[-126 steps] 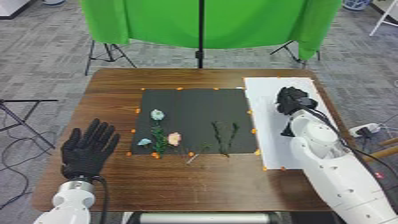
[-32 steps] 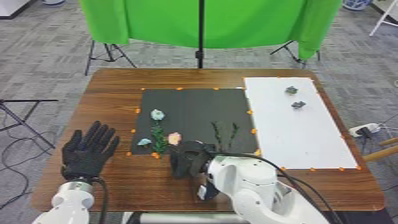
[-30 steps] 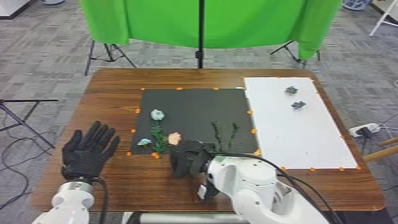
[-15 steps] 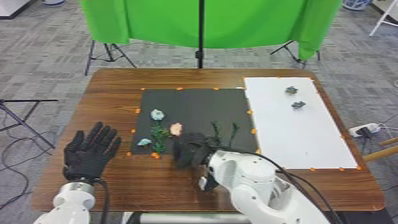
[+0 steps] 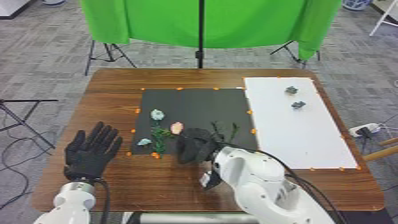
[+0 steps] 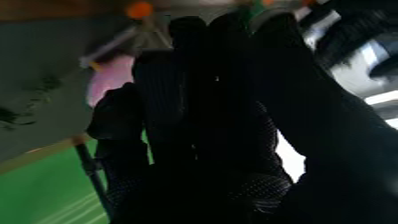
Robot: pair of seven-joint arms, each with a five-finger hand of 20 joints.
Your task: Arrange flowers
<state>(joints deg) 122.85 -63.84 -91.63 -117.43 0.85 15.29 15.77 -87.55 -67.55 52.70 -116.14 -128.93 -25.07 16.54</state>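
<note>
At 6 o'clock on mat (image 5: 194,107), right hand (image 5: 195,147) pinches pink flower (image 5: 177,128), held toward 11 o'clock; placing step, likely; next: open hand, leave flower on mat; left hand (image 5: 90,156) spread, 8 o'clock

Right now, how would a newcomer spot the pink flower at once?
Find the dark mat on the brown table. Over the mat's near left part, next to the right hand, is the flower. Its peach-pink bloom sets it apart from the pale blue ones.
</note>
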